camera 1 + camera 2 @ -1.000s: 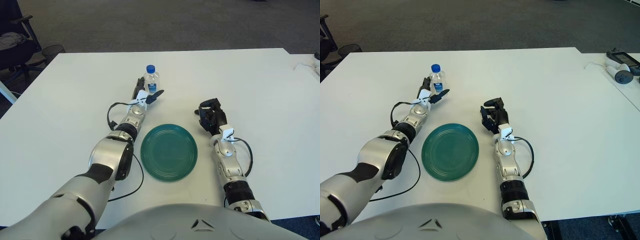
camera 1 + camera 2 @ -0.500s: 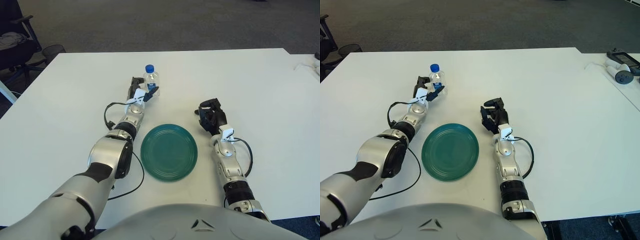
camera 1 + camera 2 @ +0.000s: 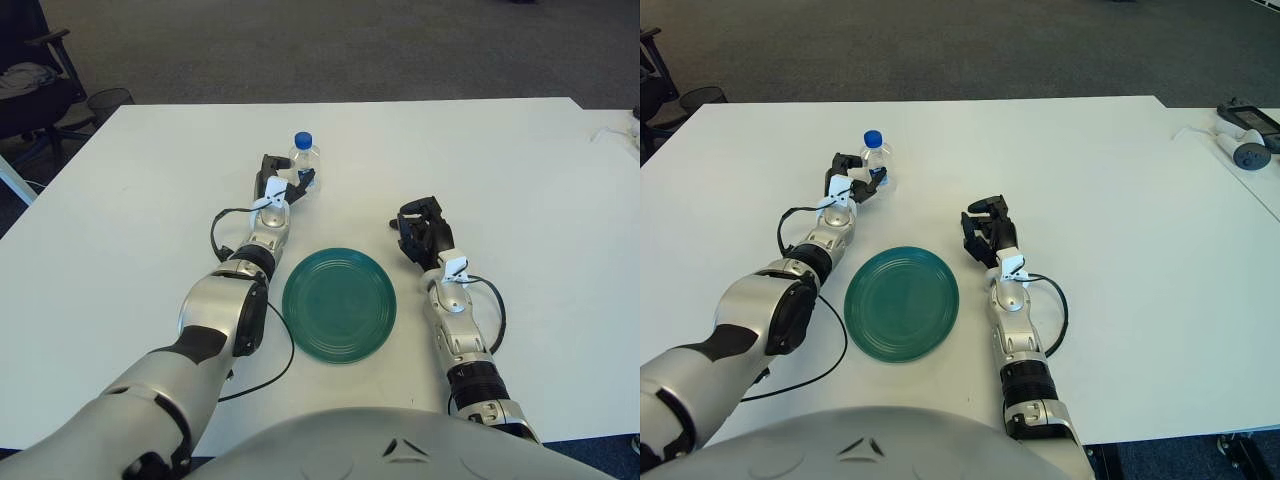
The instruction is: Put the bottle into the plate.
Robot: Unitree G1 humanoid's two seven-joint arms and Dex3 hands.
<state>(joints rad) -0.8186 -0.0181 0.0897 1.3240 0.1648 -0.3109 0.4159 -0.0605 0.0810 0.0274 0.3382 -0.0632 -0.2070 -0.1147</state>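
White table [image 3: 140, 200], wide; dark carpet beyond far edge; chair [image 3: 25, 75] off far-left corner; small devices [image 3: 1240, 135] near right edge, well apart from the work.

Bottle [image 3: 304, 160]: clear, blue cap, upright, toward far side of table, left of centre. Bare tabletop beyond it and to its right up to far edge.

Plate [image 3: 339, 304]: green, round, flat on table, nearer the body than bottle, between the two forearms. Open strip of table between plate and bottle. Nothing on it.

Left hand [image 3: 280, 180]: arm stretched forward along table, hand at bottle's left side, fingers [image 3: 303, 182] curved toward bottle's lower part, touching or just short of it; firm grasp cannot be told. Black cable looping off left forearm onto table beside plate.

Right hand [image 3: 422, 228]: right of plate, apart from its rim, fingers curled inward, holding nothing. Forearm lying back toward near edge, cable looped at wrist. Wide bare table to its right.
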